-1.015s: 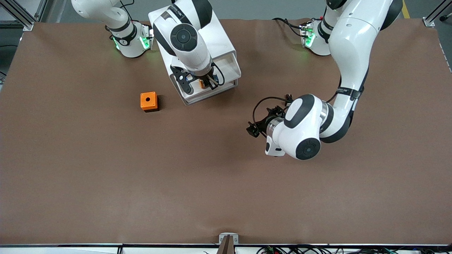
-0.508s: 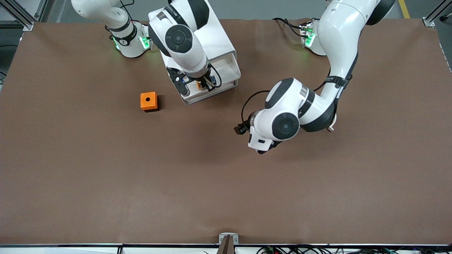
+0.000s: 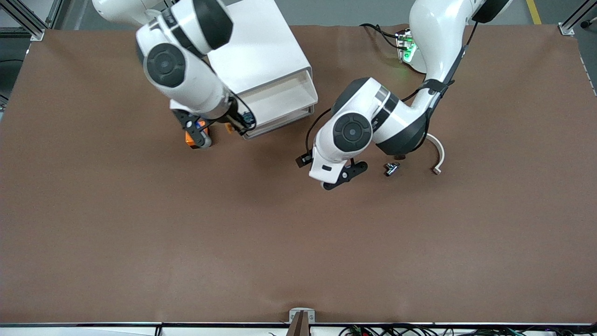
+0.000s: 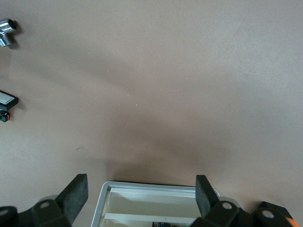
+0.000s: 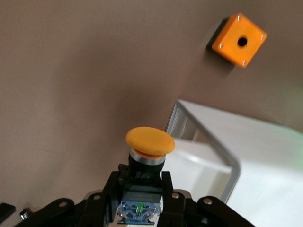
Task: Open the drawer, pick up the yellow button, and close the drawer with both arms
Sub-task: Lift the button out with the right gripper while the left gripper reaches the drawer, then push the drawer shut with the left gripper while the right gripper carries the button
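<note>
right gripper clamped the button, upper left | left gripper wide, probably facing the drawer | push squarely

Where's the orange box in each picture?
Front view: box partly hidden under the right gripper, beside the cabinet.
Left wrist view: box partly in it, at the lower right corner.
Right wrist view: box in the open, apart from the cabinet.
Shared landmark: the white cabinet.

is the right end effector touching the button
Touching. The right wrist view shows the right end effector with its fingers clamped on the black body of the button, no gap showing.
</note>
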`<state>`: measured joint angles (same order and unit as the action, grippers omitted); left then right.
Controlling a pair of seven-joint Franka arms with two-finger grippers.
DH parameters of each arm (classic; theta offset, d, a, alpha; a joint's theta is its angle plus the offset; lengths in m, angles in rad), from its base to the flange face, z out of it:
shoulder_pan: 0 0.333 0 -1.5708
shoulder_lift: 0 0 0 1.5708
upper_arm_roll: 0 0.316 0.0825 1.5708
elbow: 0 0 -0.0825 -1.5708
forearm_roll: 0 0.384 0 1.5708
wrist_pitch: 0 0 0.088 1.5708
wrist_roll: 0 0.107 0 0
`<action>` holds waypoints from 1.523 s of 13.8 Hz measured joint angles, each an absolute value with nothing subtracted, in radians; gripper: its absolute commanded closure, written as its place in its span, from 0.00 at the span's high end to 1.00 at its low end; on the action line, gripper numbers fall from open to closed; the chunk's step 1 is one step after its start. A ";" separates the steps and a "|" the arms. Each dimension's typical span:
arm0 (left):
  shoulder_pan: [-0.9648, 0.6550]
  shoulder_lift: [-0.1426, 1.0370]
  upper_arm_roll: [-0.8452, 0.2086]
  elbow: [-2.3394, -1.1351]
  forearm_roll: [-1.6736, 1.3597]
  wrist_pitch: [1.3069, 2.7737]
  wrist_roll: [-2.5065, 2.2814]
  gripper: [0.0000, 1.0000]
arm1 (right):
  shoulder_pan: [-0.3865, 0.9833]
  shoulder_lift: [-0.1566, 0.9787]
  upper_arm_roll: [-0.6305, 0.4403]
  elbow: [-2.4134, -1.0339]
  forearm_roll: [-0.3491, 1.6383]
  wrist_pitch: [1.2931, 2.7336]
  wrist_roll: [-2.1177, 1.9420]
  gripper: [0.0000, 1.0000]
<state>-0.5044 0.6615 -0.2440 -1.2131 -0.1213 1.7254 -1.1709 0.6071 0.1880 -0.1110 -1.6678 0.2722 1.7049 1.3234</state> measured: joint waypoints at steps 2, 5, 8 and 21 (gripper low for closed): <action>-0.536 0.661 -0.244 -1.215 -0.096 1.726 -1.209 1.00 | 0.515 0.188 -0.113 -1.656 0.272 1.671 1.165 0.00; -0.585 0.661 -0.244 -1.217 -0.091 1.727 -1.244 1.00 | 0.394 0.189 -0.117 -1.656 0.271 1.646 0.930 0.00; -0.630 0.661 -0.244 -1.219 -0.089 1.730 -1.252 1.00 | 0.267 0.196 -0.119 -1.660 0.259 1.643 0.681 0.00; -0.720 0.661 -0.267 -1.274 -0.114 1.778 -1.249 1.00 | 0.001 0.436 -0.119 -1.673 0.148 1.945 -0.039 0.00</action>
<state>-0.7196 0.6613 -0.2675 -1.2738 -0.1140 1.7781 -1.2489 0.0008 0.4364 -0.1190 -1.6729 0.1483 1.9446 -0.0393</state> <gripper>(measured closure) 0.000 0.608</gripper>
